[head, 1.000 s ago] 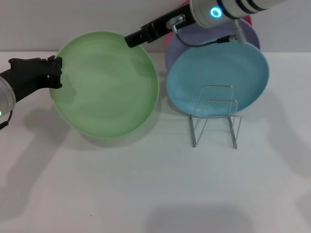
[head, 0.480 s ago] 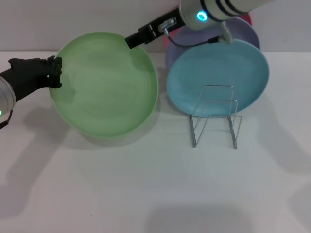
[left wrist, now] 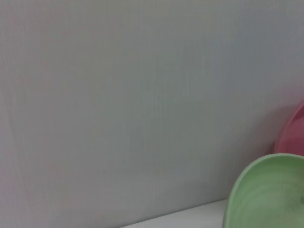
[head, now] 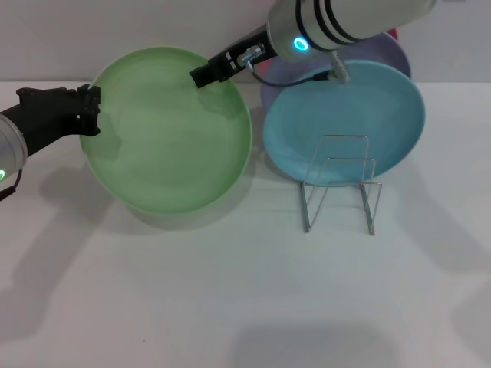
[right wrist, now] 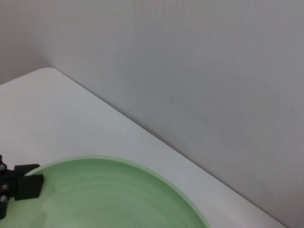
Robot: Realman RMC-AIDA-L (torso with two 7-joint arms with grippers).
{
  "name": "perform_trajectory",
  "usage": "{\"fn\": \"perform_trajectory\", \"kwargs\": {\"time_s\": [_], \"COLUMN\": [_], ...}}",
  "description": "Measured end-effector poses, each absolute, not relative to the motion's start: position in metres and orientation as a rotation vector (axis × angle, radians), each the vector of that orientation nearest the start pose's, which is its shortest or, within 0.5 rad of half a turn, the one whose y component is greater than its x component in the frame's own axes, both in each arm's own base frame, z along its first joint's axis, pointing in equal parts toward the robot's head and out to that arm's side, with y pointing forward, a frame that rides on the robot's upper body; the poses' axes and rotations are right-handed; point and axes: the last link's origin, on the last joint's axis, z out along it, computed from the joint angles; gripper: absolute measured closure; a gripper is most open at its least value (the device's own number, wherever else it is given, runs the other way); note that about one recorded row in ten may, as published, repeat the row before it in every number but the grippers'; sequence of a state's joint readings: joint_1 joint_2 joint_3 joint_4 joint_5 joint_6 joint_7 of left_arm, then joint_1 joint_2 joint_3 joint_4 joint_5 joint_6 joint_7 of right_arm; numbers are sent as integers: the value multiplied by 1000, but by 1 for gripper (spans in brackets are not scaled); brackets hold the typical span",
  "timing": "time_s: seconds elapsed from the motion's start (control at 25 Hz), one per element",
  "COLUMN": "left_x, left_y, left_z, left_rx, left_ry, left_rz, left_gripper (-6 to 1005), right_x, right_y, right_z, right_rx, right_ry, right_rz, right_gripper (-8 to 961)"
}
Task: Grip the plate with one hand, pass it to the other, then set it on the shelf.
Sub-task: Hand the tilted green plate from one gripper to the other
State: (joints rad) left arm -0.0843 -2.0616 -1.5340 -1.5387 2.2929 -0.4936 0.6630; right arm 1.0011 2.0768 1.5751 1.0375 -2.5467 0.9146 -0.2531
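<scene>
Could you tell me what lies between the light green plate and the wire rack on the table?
In the head view, only bare white table separates the green plate from the wire rack; nothing stands between them.

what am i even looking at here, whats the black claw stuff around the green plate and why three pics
It is a two-armed robot. The big picture is from a camera on its head; the other two are from cameras on its wrists. The left gripper holds the light green plate by its left edge, lifted above the white table. The right gripper reaches in at the plate's far rim; whether it has gripped is unclear. Beside them a wire rack stands empty, with a teal plate and a lavender plate behind it.
</scene>
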Motion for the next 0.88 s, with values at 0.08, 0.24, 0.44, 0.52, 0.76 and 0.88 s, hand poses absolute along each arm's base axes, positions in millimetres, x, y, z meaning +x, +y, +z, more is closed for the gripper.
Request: {"fn": "perform_trajectory", "kwargs": {"time_s": [0.08,0.24,0.44,0.52,0.76,0.88], "left_x": [-215,-214,-212,-211,-210,-210], "left_y": [354,354,354,354,355,355], "left_z": [37,36,35,35,34,34], "left_rx": [-1992,-1995,-2000,-2001,-2003,-2004], "left_ry": [-716,-714,-710,-711,-710,-711], "left_rz": [-354,-357,-361,-363,-366,-368], "left_gripper": [962,962,962,962,962,962], "right_x": [40,42,46,47,53,53], "right_y": [447,448,448,448,449,449], "right_z": [-53,-54,-55,-56,-56,-56], "right_rx": [-2421,-2420,-2420,-2419,-2410,-2410], "right_ry": [693,701,713,718,728,727], "right_rz": [33,37,29,26,26,24], "right_gripper": [150,151,151,151,261,385]}}
